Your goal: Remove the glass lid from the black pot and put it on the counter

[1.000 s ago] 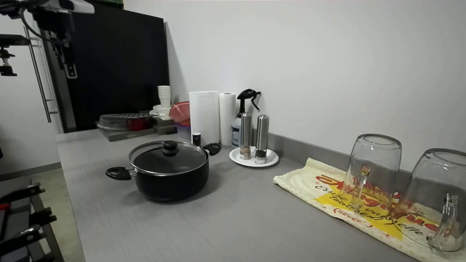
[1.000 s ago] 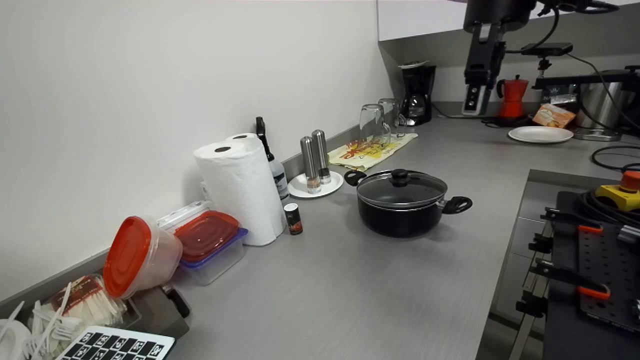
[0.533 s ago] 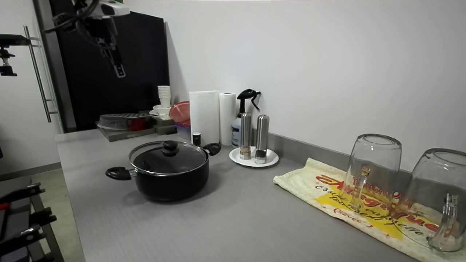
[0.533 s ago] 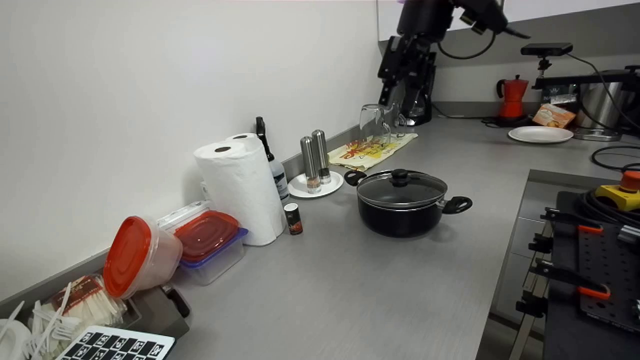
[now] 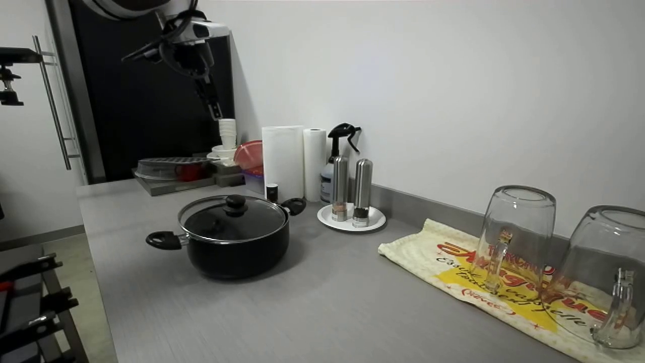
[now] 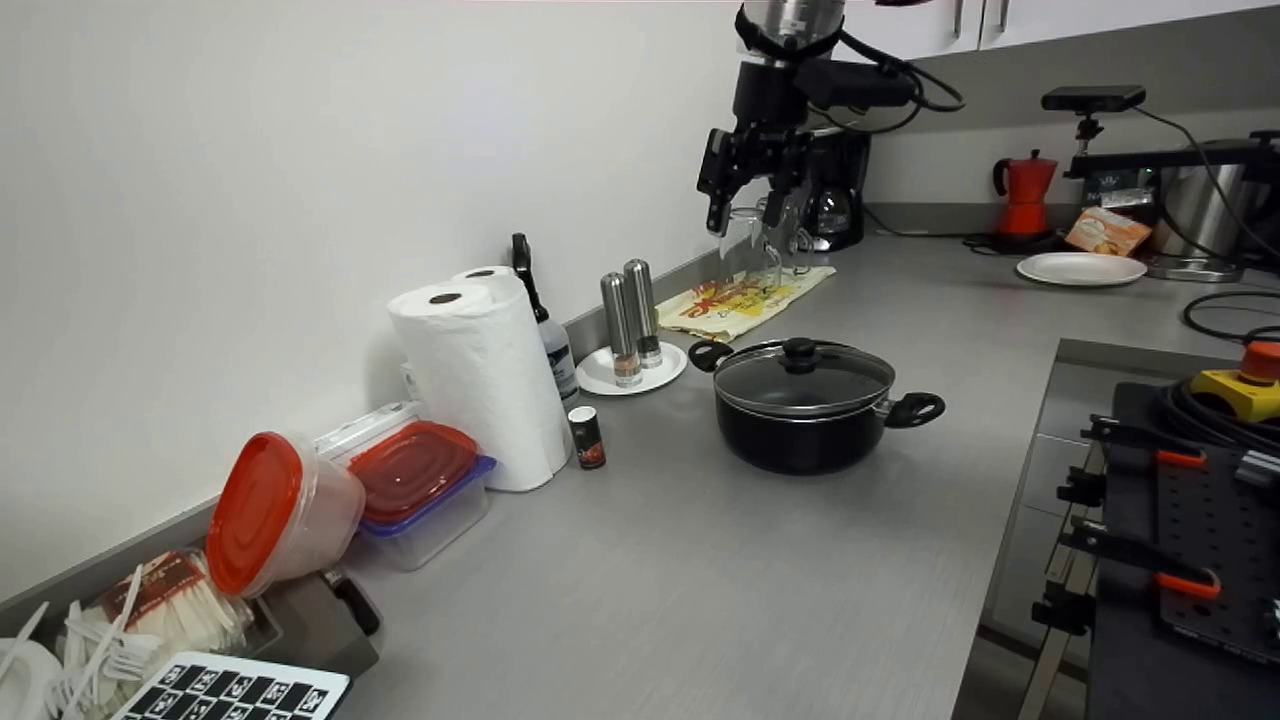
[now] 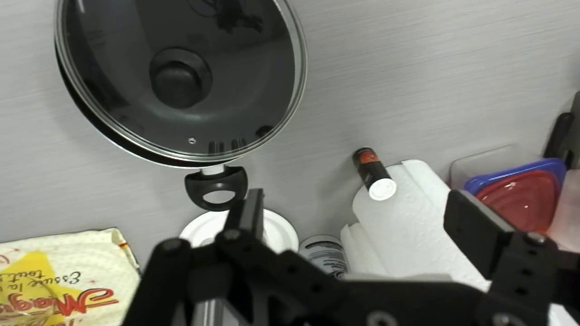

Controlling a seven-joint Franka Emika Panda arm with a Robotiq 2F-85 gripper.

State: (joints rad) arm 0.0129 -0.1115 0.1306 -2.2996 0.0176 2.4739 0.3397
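Note:
The glass lid (image 5: 259, 219) with its black centre knob lies on the black pot (image 5: 242, 259), which stands on the grey counter (image 5: 347, 307). The lid (image 6: 840, 380) and pot (image 6: 800, 445) also show in an exterior view. In the wrist view the lid (image 7: 244, 99) fills the upper left, and one pot handle points down the picture. My gripper (image 7: 355, 203) is open and empty, its fingers wide apart. In an exterior view the gripper (image 6: 746, 217) hangs well above the counter. It also shows in an exterior view (image 5: 216, 113), higher than the pot and touching nothing.
Two steel mills (image 5: 363, 191) stand on a white plate (image 5: 373, 224) near the wall. Paper towel rolls (image 6: 490, 390), a spray bottle (image 6: 555, 350) and a small dark shaker (image 6: 587, 437) stand nearby. Clear glasses (image 5: 524, 217) sit upside down on the patterned towel (image 5: 418, 247).
My arm has moved across above the counter, rightward in one exterior picture and leftward in the other, and has turned so both fingers show apart. The lid and pot have not moved.

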